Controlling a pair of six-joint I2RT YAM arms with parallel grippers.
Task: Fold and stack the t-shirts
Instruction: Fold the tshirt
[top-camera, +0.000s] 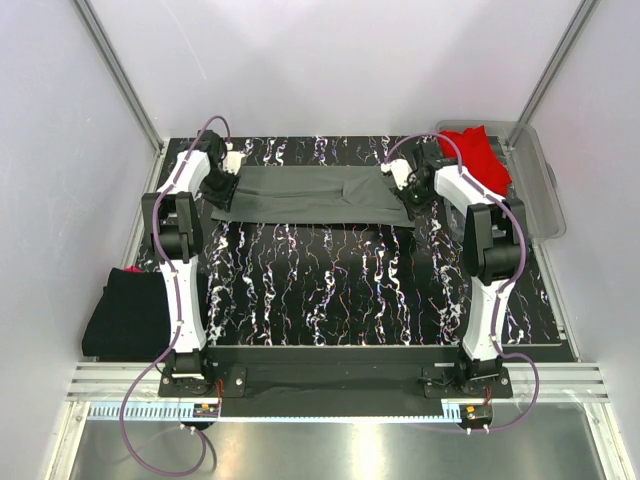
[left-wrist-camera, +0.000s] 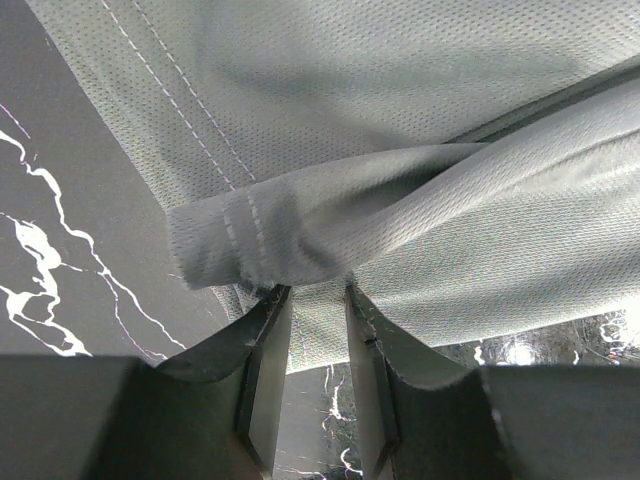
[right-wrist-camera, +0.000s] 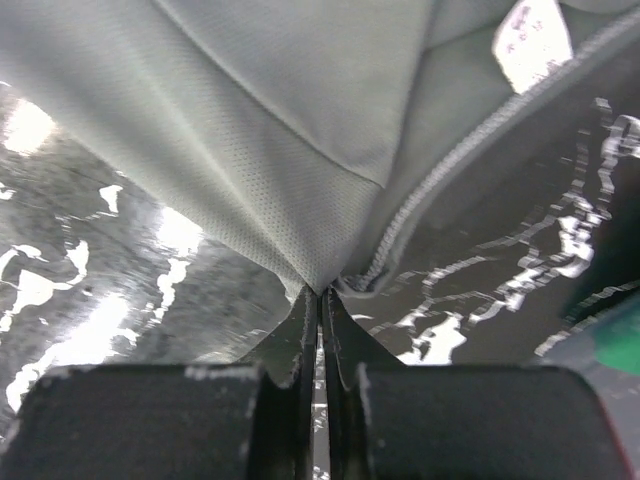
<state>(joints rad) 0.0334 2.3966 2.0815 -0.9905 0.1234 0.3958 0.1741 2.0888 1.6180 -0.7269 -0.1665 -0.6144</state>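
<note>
A dark grey t-shirt (top-camera: 310, 195) lies folded into a long flat strip across the far part of the table. My left gripper (top-camera: 224, 190) is at its left end. In the left wrist view the left gripper (left-wrist-camera: 312, 292) has its jaws a little apart, with the shirt's edge (left-wrist-camera: 400, 120) and a rolled sleeve hem (left-wrist-camera: 240, 245) at the tips. My right gripper (top-camera: 408, 196) is at the shirt's right end. In the right wrist view the right gripper (right-wrist-camera: 320, 290) is shut on a pinched corner of the grey cloth (right-wrist-camera: 280, 150).
A red t-shirt (top-camera: 478, 155) lies in a clear plastic tub (top-camera: 540, 195) at the far right. A folded black t-shirt (top-camera: 125, 310) lies off the table's left edge, with a bit of red under it. The tabletop (top-camera: 330, 290) is black marble-patterned.
</note>
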